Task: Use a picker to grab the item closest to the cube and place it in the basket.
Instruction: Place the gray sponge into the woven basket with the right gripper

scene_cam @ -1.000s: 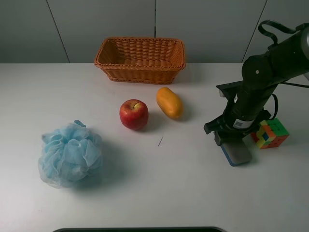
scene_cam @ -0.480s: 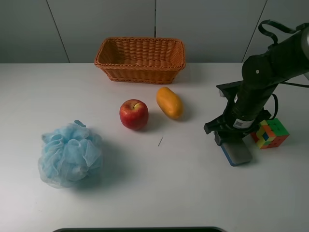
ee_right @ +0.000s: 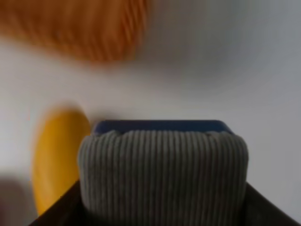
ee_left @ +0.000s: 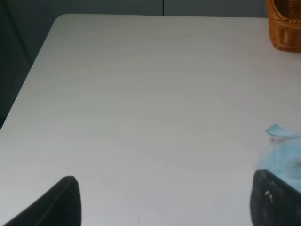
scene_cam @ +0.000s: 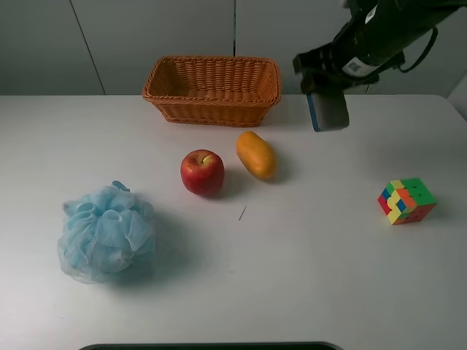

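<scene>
**Right picker: item gripped in the air, beside the basket**

**Arm pose.** Your right arm [scene_cam: 379, 33] comes into the high view from the upper right corner. It reaches toward the far side of the table [scene_cam: 306, 277], with black cable looping off it.

**End effector.** The picker [scene_cam: 325, 89] points down, its jaws clamped on opposite sides of the item [scene_cam: 329, 113]. The item hangs below the fingers, clear of the table, showing a grey face and a blue edge. In the right wrist view, which is blurred, the item [ee_right: 162, 174] fills much of the picture. There you see ribbed grey fabric with a blue base beyond it and a dark jaw at each side.

**Around the picker.**
- The basket [scene_cam: 211, 102] is near the picker, on its left in the high view. The item is outside the basket's rim, not over it.
- The mango [scene_cam: 256, 154] lies below the picker, toward the camera and a little left.
- The apple [scene_cam: 202, 172] sits just left of the mango.
- The cube [scene_cam: 406, 200] is well apart, toward the near right.
- The blue bath pouf [scene_cam: 106, 231] is farthest from the picker.

**Left gripper.** Your left gripper [ee_left: 164, 181] has its fingers spread wide over bare table, with nothing between them. The pouf's edge is near one finger.
</scene>
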